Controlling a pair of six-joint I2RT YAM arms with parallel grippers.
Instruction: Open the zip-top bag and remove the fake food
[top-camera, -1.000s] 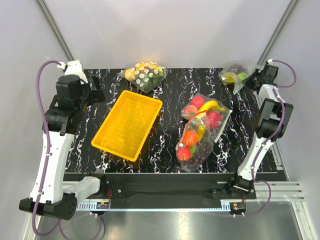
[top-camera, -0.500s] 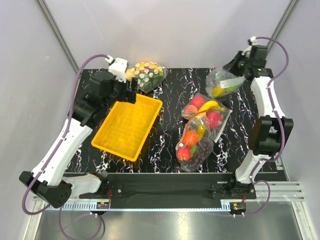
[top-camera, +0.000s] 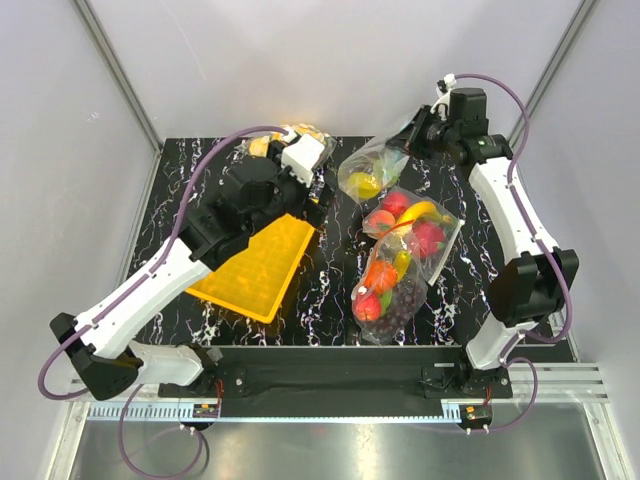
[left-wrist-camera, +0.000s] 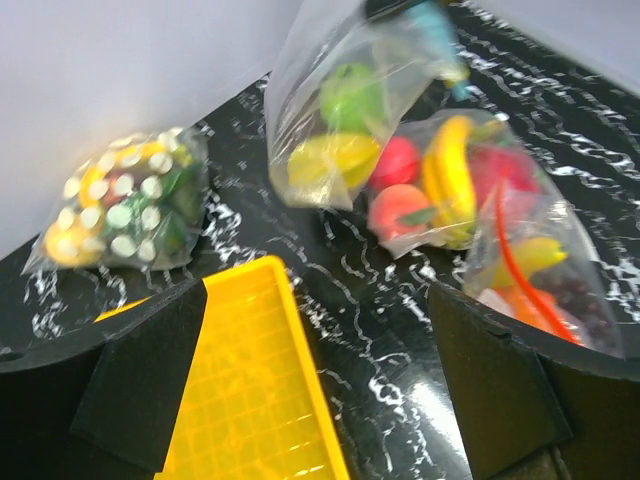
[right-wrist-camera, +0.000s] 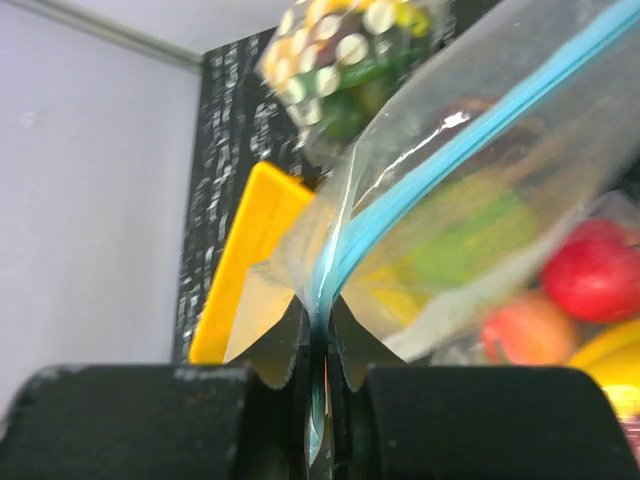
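**Small bag is off the table, pinched by the zip**

So the right fingers (right-wrist-camera: 150, 425) are clamped tight on the zip-top bag (top-camera: 372, 172), right on the blue-teal zip strip (right-wrist-camera: 452, 148). In the right wrist view the strip runs straight down into the narrow slot between them. The bag hangs in the air over the far part of the table (top-camera: 330, 300), sagging down and to the left from the grip. The fake food is all inside it. There's a bright green ball (left-wrist-camera: 350, 95) and a yellow-green piece (left-wrist-camera: 330, 165) sitting at the bottom, plus something darker higher up that I can't make out properly.

The left fingers (left-wrist-camera: 148, 378) are spread wide apart with nothing between them. They hover above the far corner of the yellow tray (top-camera: 255, 265) and point toward the hanging bag, near it but not touching.

Just behind the hanging bag in the left wrist view lies the bigger bag of fruit (top-camera: 405, 260), flat on the table. The white-dotted bag (left-wrist-camera: 120, 210) sits at the far edge, off to the left of the tray's corner.
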